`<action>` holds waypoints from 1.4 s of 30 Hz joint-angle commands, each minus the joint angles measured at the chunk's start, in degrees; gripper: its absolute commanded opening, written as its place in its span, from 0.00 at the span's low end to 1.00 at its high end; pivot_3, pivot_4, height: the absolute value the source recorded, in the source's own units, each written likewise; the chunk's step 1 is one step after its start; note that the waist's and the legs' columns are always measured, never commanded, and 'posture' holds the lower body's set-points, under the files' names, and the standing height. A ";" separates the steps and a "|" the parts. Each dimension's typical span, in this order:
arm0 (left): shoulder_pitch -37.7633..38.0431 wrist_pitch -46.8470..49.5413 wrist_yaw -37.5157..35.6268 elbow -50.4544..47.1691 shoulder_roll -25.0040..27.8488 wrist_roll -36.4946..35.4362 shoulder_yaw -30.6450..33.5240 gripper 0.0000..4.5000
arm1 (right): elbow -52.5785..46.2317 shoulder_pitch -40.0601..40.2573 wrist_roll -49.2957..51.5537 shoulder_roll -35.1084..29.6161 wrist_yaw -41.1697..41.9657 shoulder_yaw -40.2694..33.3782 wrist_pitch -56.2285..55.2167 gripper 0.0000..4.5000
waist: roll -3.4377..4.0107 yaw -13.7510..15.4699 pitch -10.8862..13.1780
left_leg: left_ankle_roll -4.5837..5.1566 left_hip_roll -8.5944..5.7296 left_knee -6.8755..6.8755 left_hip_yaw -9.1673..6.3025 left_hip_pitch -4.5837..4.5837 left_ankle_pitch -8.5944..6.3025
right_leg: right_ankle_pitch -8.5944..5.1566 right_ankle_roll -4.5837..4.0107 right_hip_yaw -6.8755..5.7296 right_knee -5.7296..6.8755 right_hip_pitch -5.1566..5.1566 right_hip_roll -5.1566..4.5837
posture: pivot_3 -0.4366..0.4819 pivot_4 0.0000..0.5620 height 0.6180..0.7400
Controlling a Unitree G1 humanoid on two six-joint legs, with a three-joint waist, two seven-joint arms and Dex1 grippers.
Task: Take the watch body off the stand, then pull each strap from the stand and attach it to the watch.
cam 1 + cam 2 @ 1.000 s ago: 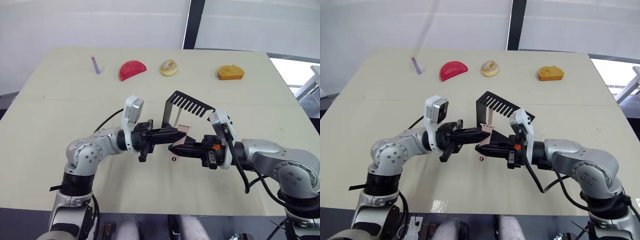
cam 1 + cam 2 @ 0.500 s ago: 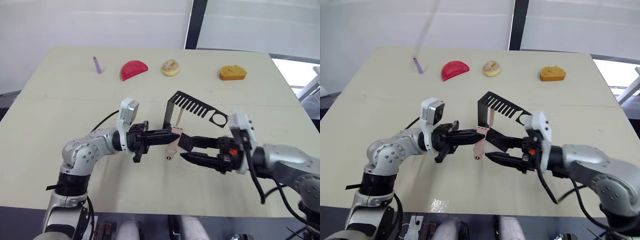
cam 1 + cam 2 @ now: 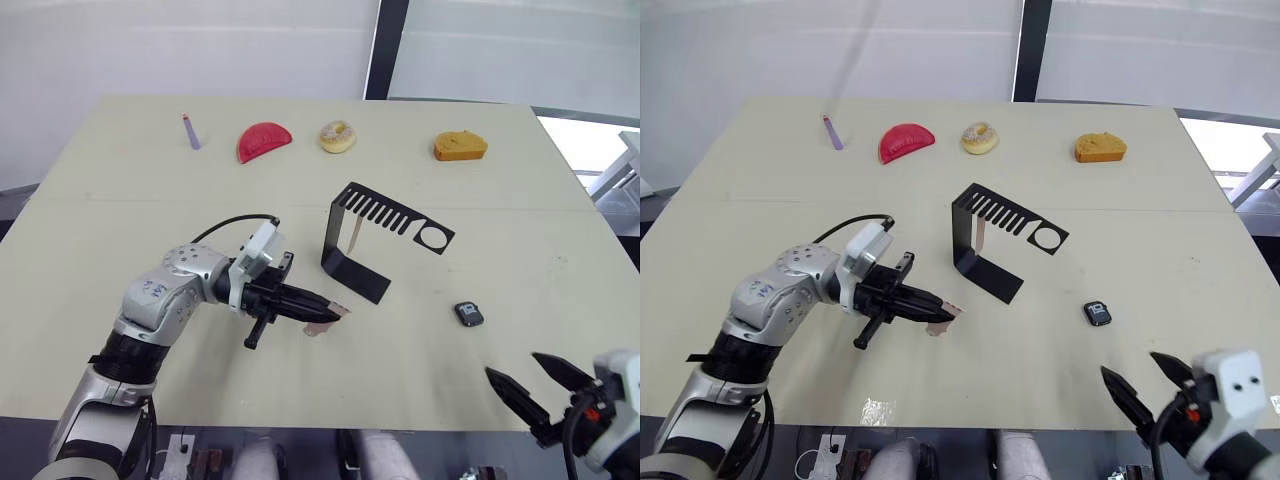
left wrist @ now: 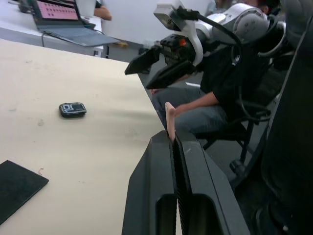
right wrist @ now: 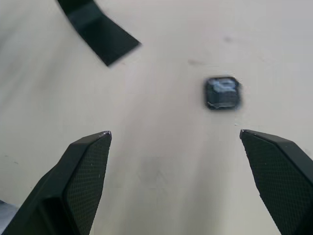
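Robotics laboratory: a plain beige test table, a laptop on a neighbouring desk, a seated person nearby.

The right gripper hangs above the pale table, its two black fingers spread wide apart with nothing between them. The watch body lies flat beyond them, blurred, probably screen up. A corner of the stand sits well apart from it.
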 commanded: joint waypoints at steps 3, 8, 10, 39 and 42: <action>-2.29 -2.42 -1.72 0.66 -1.75 1.28 -0.16 0.00 | -4.91 2.86 -5.71 2.34 0.42 2.16 -6.33 0.99 | 0.00 0.10 0.00 | 0.00 0.00 0.01 -0.01 0.03 0.00 | 0.00 0.00 0.00 0.00 0.00 0.00 | 0.48 0.27 0.98; -2.56 -1.41 -0.18 -0.74 -2.52 0.91 0.62 0.00 | -1.05 -2.59 -10.43 0.10 -1.35 7.50 -6.02 0.99 | 0.00 0.28 0.00 | 0.02 -0.01 0.07 -0.03 0.04 0.00 | 0.00 0.00 0.00 -0.01 -0.07 0.00 | 0.48 0.27 0.98; -2.08 -1.03 0.61 -1.72 -2.42 0.80 1.01 0.00 | 1.18 -6.18 -12.09 -0.70 -2.35 9.60 -5.16 0.99 | 0.00 0.39 0.00 | 0.03 -0.02 0.10 -0.04 0.04 0.00 | 0.00 0.00 0.00 0.00 -0.07 -0.01 | 0.48 0.27 0.98; 3.66 3.62 8.09 -12.19 0.45 -1.66 4.38 0.00 | 22.46 -32.59 -26.66 3.29 -7.26 25.76 -2.28 0.99 | 0.07 0.44 0.00 | 0.06 -0.07 0.21 -0.03 0.05 0.02 | 0.00 0.00 0.02 0.26 -0.14 -0.03 | 0.48 0.27 0.98; 3.65 3.57 8.22 -12.15 0.50 -1.75 4.35 0.00 | 22.87 -33.01 -27.34 4.01 -7.38 26.39 -2.17 0.99 | 0.08 0.40 0.00 | 0.06 -0.08 0.21 -0.02 0.05 0.02 | 0.00 0.00 0.02 0.28 -0.15 -0.03 | 0.48 0.27 0.98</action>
